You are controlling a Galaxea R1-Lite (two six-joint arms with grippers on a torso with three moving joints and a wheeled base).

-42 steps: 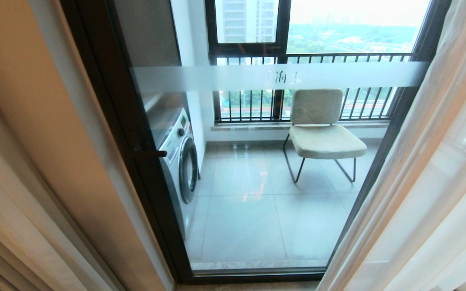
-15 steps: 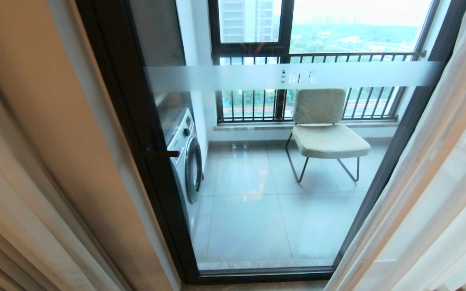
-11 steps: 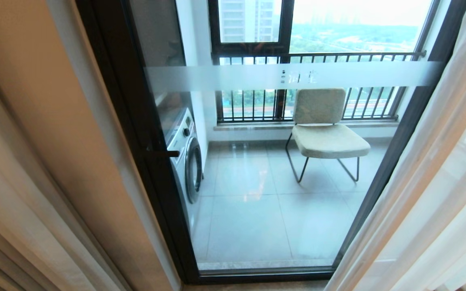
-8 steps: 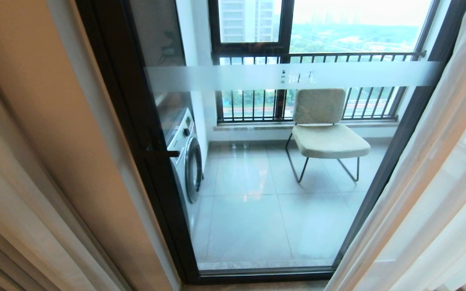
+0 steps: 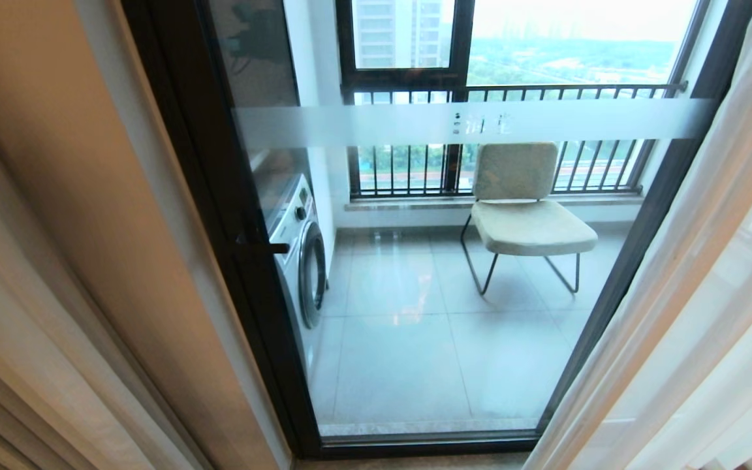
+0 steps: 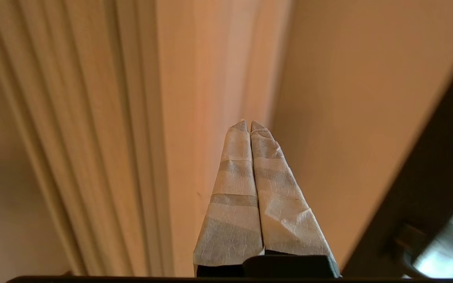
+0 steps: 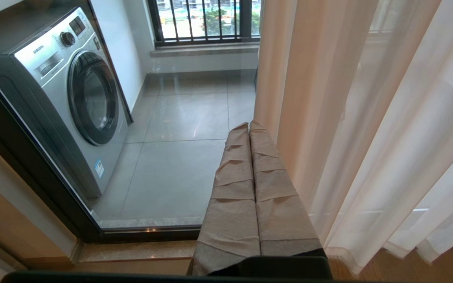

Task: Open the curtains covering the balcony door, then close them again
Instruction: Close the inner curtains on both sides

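Just ahead of left gripper (image 6: 250,125), pressed closed and empty: curtains (image 6: 104,118).

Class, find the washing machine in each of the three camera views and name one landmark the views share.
Head view: the washing machine stands behind the glass at the left of the balcony, beside the balcony door frame.
Left wrist view: not in it; curtains fill the left of the picture.
Right wrist view: it fills the upper left, behind the glass.
Shared landmark: the door's black frame shows in all three views.
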